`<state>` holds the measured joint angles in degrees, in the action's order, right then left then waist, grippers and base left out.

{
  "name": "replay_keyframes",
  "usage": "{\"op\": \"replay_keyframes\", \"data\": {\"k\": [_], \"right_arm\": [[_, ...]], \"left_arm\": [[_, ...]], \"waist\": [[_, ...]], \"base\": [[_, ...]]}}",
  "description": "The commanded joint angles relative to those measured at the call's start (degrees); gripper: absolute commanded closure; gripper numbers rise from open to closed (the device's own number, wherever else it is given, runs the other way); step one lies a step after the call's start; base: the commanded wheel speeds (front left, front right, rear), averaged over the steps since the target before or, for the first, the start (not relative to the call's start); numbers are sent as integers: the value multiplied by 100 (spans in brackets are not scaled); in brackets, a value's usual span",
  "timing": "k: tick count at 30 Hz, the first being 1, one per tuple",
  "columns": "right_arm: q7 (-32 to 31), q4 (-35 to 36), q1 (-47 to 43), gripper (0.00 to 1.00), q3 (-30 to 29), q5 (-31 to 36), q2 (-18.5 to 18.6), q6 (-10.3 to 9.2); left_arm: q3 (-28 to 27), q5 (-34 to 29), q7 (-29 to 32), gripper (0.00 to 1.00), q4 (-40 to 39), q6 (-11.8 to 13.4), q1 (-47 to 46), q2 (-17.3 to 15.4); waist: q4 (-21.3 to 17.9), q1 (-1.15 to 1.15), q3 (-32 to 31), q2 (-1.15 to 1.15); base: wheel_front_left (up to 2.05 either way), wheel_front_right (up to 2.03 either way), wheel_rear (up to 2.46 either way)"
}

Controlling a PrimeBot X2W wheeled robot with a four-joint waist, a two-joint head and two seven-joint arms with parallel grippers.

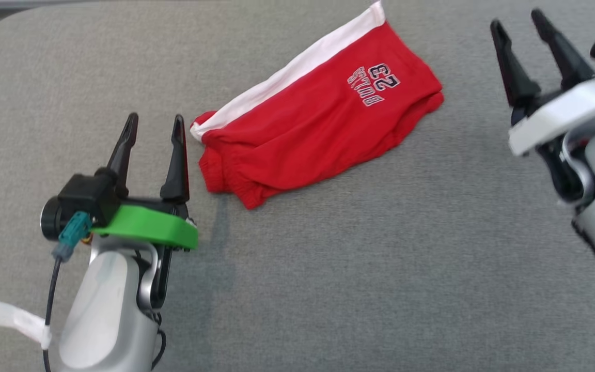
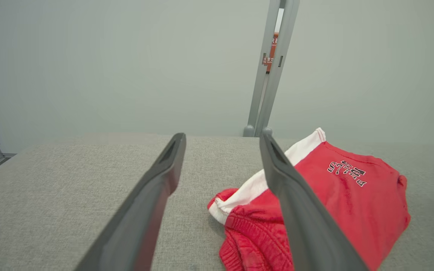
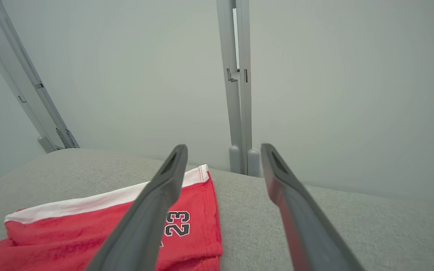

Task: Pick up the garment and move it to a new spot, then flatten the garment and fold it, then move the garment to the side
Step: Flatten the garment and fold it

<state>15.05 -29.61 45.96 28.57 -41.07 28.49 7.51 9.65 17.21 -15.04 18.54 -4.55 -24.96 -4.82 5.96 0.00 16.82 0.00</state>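
Note:
The garment [image 1: 313, 113] is a pair of red shorts with a white side stripe and a "23" print, lying folded on the grey cloth surface [image 1: 359, 268] at the upper middle. My left gripper [image 1: 155, 125] stands open just left of the shorts' near left corner, nothing between its fingers. In the left wrist view the shorts [image 2: 345, 195] lie to the right of my left gripper [image 2: 222, 137]. My right gripper [image 1: 518, 21] is open at the upper right, apart from the shorts. The right wrist view has the shorts [image 3: 89, 233] at the lower left, behind my right gripper [image 3: 223, 149].
Pale grey wall panels with upright metal posts [image 3: 237, 94] stand behind the surface's far edge. The surface's rounded far left corner [image 1: 3, 36] shows in the head view. A cable and white strap [image 1: 13, 318] hang by my left forearm.

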Motion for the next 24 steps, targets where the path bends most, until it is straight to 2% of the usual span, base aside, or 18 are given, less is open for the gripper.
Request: {"op": "replay_keyframes", "data": {"k": [1, 5, 9, 17, 24], "right_arm": [[11, 160, -302, 0, -268, 186, -136, -5], [13, 790, -1297, 0, -1252, 888, -654, -3], [12, 1320, -2065, 0, -1857, 1403, -1171, -3], [13, 1826, -3106, 0, -2453, 1897, -1947, -3], [13, 1926, -3420, 0, -2523, 2077, -2182, -3]], "left_arm": [[-71, -68, -14, 0, -57, -43, 201, 6], [-249, -236, -14, 0, -267, -131, 594, 86], [-404, -344, -14, 0, -518, -202, 956, 126], [-705, -384, -13, 0, -876, -246, 1620, 182], [-587, -235, -14, 0, -1001, -202, 1820, 188]], "waist": [[-326, 0, -327, 0], [-472, 0, -463, 0], [-595, 0, -552, 0], [-752, 0, -639, 0], [-736, 0, -618, 0]], "base": [[0, 0, 0], [0, 0, 0], [0, 0, 0], [0, 0, 0], [0, 0, 0]]}}
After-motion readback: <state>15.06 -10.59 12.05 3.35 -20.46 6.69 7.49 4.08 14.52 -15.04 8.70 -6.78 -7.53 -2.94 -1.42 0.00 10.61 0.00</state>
